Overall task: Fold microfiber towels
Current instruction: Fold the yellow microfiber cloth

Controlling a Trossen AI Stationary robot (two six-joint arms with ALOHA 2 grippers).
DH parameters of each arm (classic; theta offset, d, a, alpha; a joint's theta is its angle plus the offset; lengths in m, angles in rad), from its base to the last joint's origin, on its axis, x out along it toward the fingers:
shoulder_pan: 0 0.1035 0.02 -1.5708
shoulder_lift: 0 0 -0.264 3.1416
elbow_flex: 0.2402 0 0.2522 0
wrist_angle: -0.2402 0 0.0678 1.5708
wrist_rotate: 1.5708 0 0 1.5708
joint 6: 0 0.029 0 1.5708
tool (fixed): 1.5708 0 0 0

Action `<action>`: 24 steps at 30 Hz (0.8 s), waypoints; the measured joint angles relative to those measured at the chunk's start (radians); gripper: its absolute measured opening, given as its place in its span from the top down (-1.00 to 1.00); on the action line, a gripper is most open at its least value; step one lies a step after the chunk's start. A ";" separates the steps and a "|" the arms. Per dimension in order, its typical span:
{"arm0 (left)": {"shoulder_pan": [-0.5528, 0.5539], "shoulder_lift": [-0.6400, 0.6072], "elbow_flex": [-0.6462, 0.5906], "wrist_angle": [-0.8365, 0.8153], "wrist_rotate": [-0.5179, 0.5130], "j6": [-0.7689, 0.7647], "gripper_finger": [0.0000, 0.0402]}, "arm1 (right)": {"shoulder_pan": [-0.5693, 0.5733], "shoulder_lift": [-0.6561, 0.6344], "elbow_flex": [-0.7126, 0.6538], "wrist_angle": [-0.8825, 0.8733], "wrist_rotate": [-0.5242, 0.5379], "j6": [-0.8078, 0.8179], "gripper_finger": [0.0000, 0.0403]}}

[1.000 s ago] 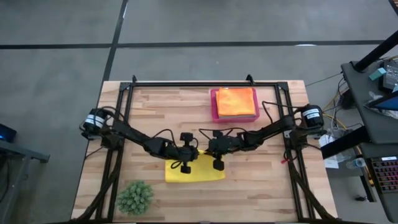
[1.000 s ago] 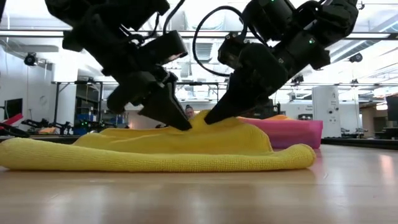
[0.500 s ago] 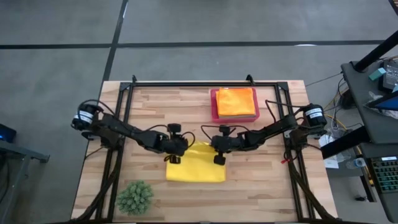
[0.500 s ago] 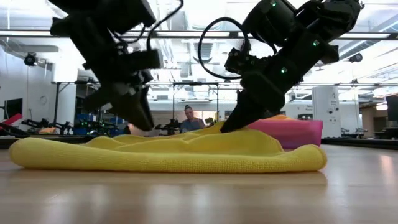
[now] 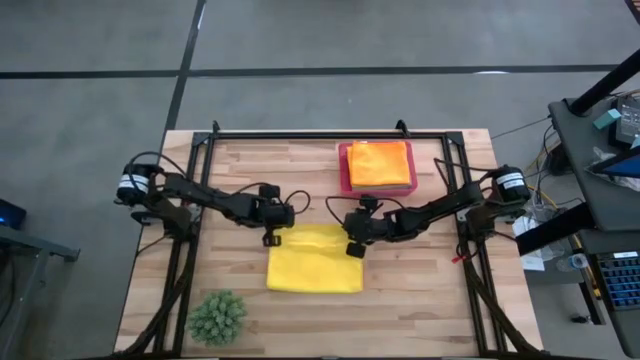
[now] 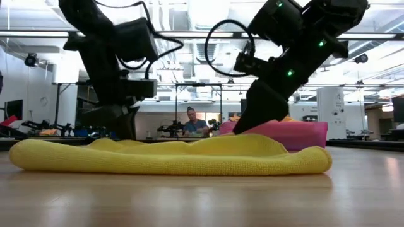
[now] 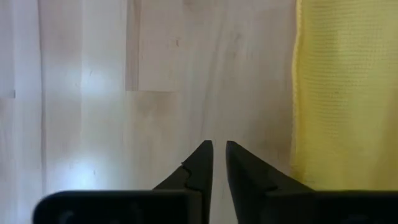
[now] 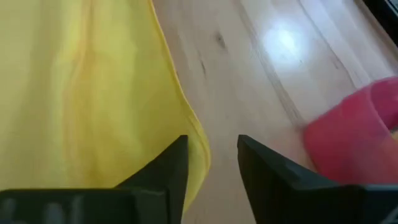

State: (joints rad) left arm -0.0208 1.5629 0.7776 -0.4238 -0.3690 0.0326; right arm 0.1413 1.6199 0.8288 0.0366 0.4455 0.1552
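Note:
A yellow microfiber towel (image 5: 315, 260) lies flat on the wooden table, slightly humped along its top (image 6: 170, 156). My left gripper (image 5: 268, 238) hovers over bare wood just off the towel's far left corner. Its fingertips (image 7: 219, 144) are a narrow slit apart with nothing between them. My right gripper (image 5: 353, 249) stands open at the towel's far right corner (image 8: 212, 140), one finger over the cloth's edge (image 8: 186, 118). An orange towel (image 5: 380, 163) rests folded in the pink tray (image 5: 344, 182). My right gripper slants down over the yellow towel's far right corner (image 8: 196, 140) with its fingers apart. Whether a finger (image 8: 171, 165) rests on the cloth, I cannot tell. The towel lies on the table, not lifted.
The pink tray (image 6: 297, 133) stands on the far side, right behind my right gripper. A spiky green plant ball (image 5: 217, 316) sits at the table's near left corner. Bare wood lies to the towel's left and right. A person (image 6: 191, 120) shows in the room beyond the table.
Both grippers had been shut on a raised part of the yellow towel. My left gripper has let go and moved toward the table's left and far edges. My right gripper has opened, let go and tipped more steeply down. The towel has dropped flat and reaches farther toward the far edge.

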 joint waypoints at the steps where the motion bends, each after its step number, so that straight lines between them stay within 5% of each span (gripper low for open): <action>1: 0.004 0.003 0.000 0.003 0.002 -0.006 0.87 | 0.000 -0.010 0.000 -0.011 0.000 0.000 0.32; 12: 0.008 -0.077 0.030 -0.065 -0.001 -0.026 1.00 | 0.000 -0.121 0.000 -0.096 -0.006 -0.038 0.32; 19: 0.004 -0.231 0.014 -0.055 0.288 -0.078 1.00 | 0.003 -0.178 0.000 -0.122 -0.319 0.046 0.25; 24: -0.030 -0.252 -0.037 -0.001 0.355 -0.111 0.80 | 0.029 -0.157 -0.017 -0.132 -0.368 0.079 0.10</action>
State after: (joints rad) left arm -0.0512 1.3110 0.7405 -0.4245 -0.0139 -0.0781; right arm 0.1705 1.4628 0.8118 -0.0950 0.0773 0.2344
